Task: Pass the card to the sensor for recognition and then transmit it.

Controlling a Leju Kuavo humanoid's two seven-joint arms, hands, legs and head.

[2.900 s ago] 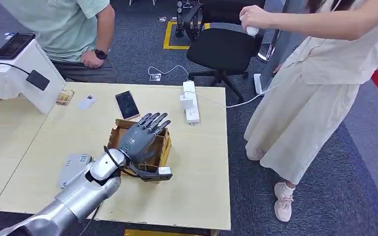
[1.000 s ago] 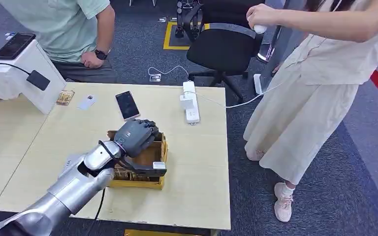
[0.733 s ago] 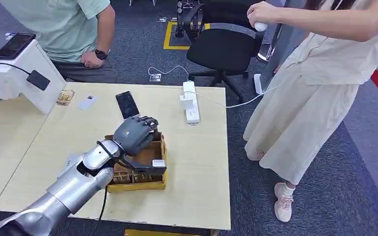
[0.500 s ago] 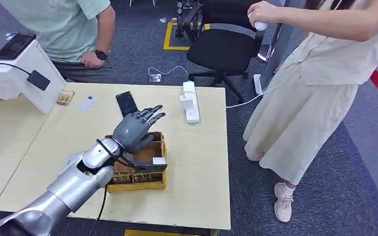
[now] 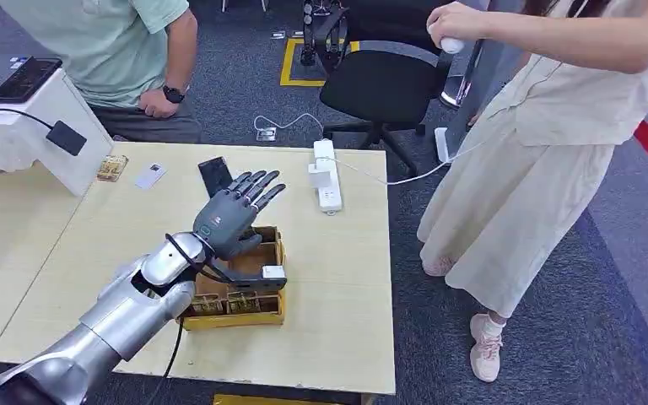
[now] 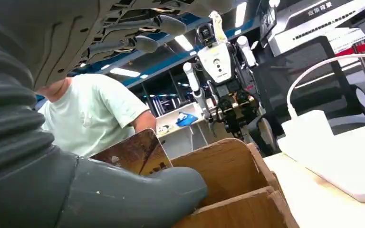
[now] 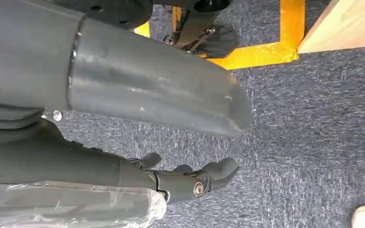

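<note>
The wooden box (image 5: 245, 287) sits on the worktop (image 5: 337, 278), its near compartments holding rows of small items, probably cards, though they are too small to make out. In the left wrist view a brown card (image 6: 133, 154) stands tilted inside the box, just behind the thumb. The left hand (image 5: 232, 219) hovers over the box's far end, fingers spread and holding nothing. A black phone (image 5: 213, 175) lies just beyond the box, partly behind the fingers; a white card (image 5: 148, 175) lies farther left of the box, near the white sensor stand (image 5: 38, 126). A power strip (image 5: 327, 173) lies beyond the box to the right. Bare worktop runs from the box to the right edge. The right hand (image 7: 171, 142) hangs over carpet, fingers loosely apart, holding nothing.
</note>
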